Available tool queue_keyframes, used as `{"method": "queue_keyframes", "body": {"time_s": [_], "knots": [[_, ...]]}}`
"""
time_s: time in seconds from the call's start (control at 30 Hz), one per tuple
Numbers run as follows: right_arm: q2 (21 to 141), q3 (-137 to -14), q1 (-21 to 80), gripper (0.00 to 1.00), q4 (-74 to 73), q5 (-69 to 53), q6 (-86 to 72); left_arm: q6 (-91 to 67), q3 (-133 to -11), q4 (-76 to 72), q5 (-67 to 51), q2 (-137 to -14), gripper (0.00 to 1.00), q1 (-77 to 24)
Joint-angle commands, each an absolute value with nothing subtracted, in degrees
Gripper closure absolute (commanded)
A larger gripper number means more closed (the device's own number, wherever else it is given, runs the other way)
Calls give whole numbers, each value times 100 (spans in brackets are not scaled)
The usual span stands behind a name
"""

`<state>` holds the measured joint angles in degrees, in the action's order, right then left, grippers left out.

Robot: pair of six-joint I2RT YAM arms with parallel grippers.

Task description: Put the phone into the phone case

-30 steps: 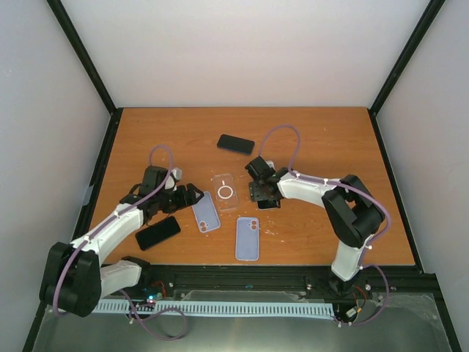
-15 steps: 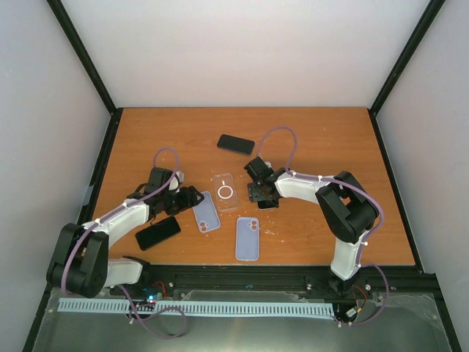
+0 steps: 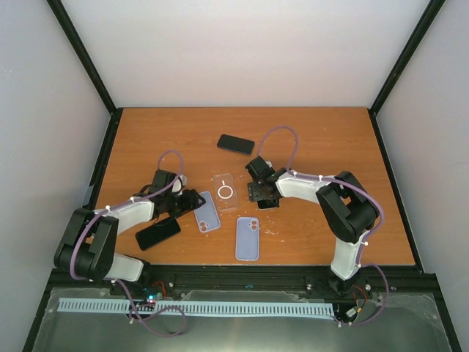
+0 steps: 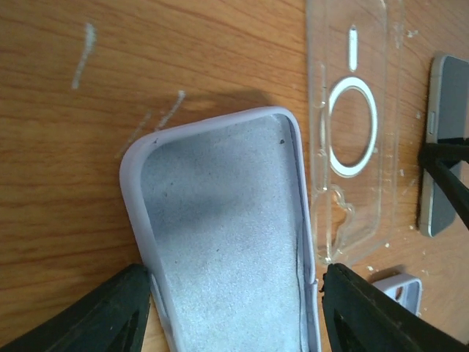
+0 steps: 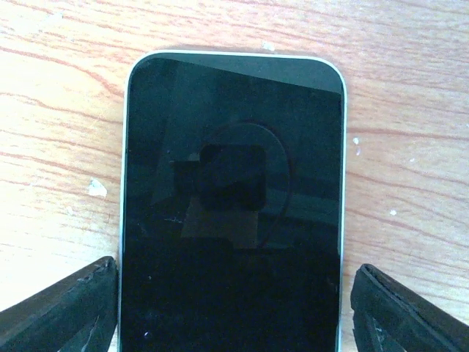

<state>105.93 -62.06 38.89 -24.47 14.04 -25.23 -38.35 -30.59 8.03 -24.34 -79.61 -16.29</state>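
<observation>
Near the middle of the table (image 3: 330, 139) both my arms lie low and stretched inward, wrists pitched down toward the wood. Left arm comes in from the near-left corner, elbow low, with my left pincer (image 4: 238, 282) pointing right at the lilac case (image 4: 220, 220). That case lies flat, open side up, grey lining showing, nothing inside it. My left fingers (image 4: 110, 319) sit one on each long wall of it at a middling spread, just beside or touching the walls; I cannot tell if they press or grip. Right arm folds back from the near-right base, forearm running left, with my right pincer (image 5: 236, 273) low over the phone (image 5: 231, 183). Phone lies flat on the wood, dark screen up, not in any case, just right of the clear case (image 4: 352, 132). Right pincer stands wide, one finger on each long side of the phone, a sliver of wood showing on the right side, so no grip. Clear case lies flat between lilac case and phone, ring mark showing, empty. Nearer the bases lies a second lilac case (image 3: 248, 239); I cannot tell which face is up. Beyond the clear case lies the far phone (image 3: 235, 144), and beside my left forearm the near phone (image 3: 157, 232), both dark, neither cased.
</observation>
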Motion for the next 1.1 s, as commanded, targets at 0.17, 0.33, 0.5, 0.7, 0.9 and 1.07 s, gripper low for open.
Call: {"method": "queue_keyframes", "body": {"time_s": [0.17,0.33,0.5,0.7,0.9,1.07], "knots": [[10647,-5862,3736,16,-2233,1015,-2531,-3957,-2951,11,-3250,-8217,37,-1672],[10599,-5900,3735,31,-2381,998,-2521,-4063,-2914,-52,-3532,-8194,38,-1676],[10205,-5993,3816,35,-2686,895,-2672,-4413,-2731,-183,-4041,-7743,38,-1671],[9558,-6139,4101,39,-2890,542,-3199,-4568,-2753,276,-3886,-7032,31,-1642],[9221,-6138,4650,40,-2359,77,-4141,-4242,-3240,1552,-2862,-6017,4,-1275],[9444,-6216,5269,41,-1489,-3,-4764,-3864,-3766,2487,-1829,-5092,1,-1143]]}}
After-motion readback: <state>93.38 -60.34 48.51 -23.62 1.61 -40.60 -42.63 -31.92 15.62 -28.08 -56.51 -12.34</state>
